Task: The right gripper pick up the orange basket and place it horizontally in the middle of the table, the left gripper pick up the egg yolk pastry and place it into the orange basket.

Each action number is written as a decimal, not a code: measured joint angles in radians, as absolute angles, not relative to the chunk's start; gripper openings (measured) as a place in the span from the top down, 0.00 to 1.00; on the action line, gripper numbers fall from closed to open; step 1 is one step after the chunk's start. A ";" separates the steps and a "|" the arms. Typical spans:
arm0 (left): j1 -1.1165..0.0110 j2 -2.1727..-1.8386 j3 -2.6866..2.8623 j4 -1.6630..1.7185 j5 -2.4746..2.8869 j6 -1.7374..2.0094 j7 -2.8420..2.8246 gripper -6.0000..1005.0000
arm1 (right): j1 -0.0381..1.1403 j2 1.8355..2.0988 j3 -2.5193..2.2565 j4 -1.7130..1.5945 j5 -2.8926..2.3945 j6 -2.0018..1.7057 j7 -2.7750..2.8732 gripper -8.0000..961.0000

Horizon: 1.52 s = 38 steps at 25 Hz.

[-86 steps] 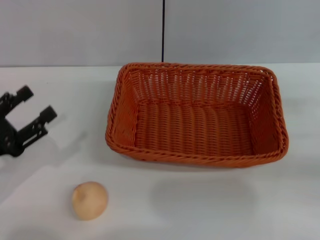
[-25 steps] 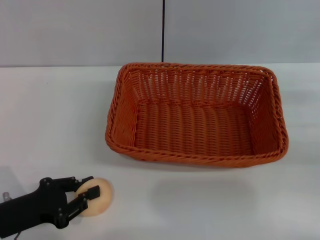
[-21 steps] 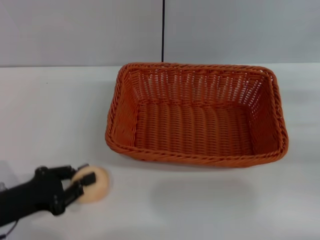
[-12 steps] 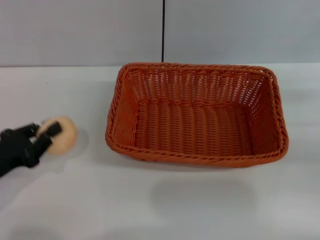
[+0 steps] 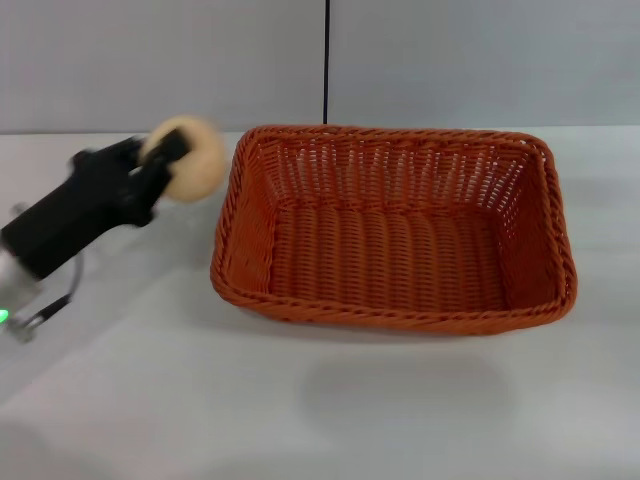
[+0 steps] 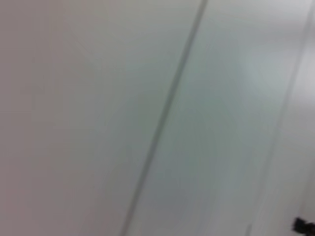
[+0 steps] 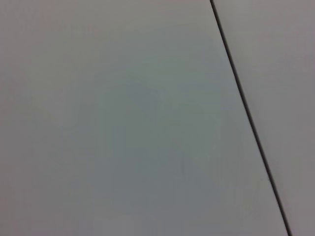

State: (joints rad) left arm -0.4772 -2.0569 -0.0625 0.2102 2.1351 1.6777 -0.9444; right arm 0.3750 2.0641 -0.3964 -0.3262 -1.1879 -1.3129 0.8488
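Observation:
The orange basket point(image 5: 393, 228) lies lengthwise in the middle of the white table point(image 5: 150, 400), its inside bare. My left gripper point(image 5: 172, 160) is raised above the table just left of the basket's left rim and is shut on the egg yolk pastry point(image 5: 190, 160), a pale tan ball. The black left arm slants down toward the left edge of the head view. The right gripper is out of view. Both wrist views show only grey wall with a dark seam.
A light grey wall point(image 5: 480, 60) with a dark vertical seam point(image 5: 326, 60) rises behind the table. Bare tabletop lies in front of the basket and to its left.
The left gripper came down on the pastry at the front left, shut on it, then lifted it up and toward the basket's left rim. The basket has not moved.

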 joint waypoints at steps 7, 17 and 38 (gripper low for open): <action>-0.587 -2.067 0.011 0.102 2.145 1.628 -0.882 0.92 | 0.377 2.065 -0.394 -0.315 -1.191 -1.313 0.848 0.47; -0.570 -2.065 -0.043 0.041 2.131 1.602 -0.778 0.76 | 0.376 2.065 -0.395 -0.313 -1.192 -1.306 0.848 0.47; -0.349 -2.058 -0.654 0.040 2.131 1.625 -0.751 0.47 | 0.361 2.060 -0.334 -0.320 -1.184 -1.319 0.856 0.47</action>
